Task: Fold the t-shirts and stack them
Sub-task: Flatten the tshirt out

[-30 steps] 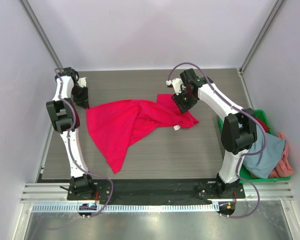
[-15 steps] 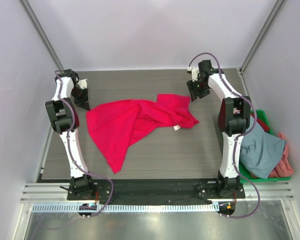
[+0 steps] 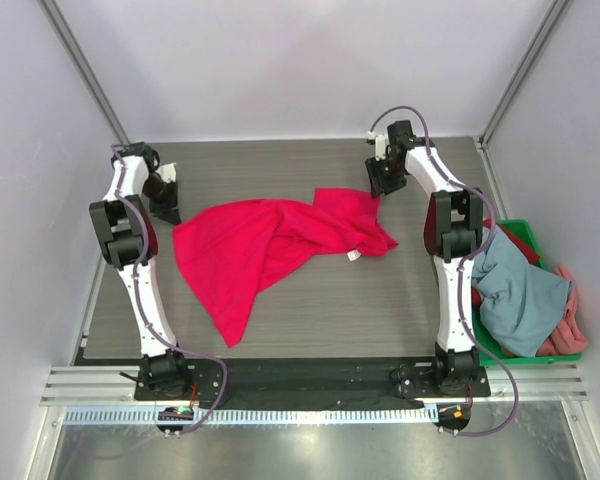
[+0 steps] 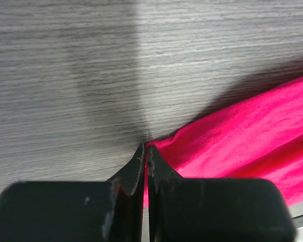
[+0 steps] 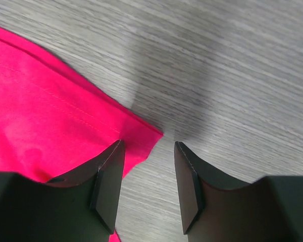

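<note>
Now the red t-shirt [image 3: 270,245] lies crumpled in the middle of the tabletop [image 3: 310,310]. At its 10 o'clock edge the left fingers [image 4: 134,174] are pressed together, tips touching the cloth. At its 1 o'clock corner the right fingers [image 5: 108,171] stand apart, with the corner between them.

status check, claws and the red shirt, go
Left claw shut at edge of red t-shirt. Right claw open over its far corner. Shirt crumpled, unfolded. Nothing lying on it.
</note>
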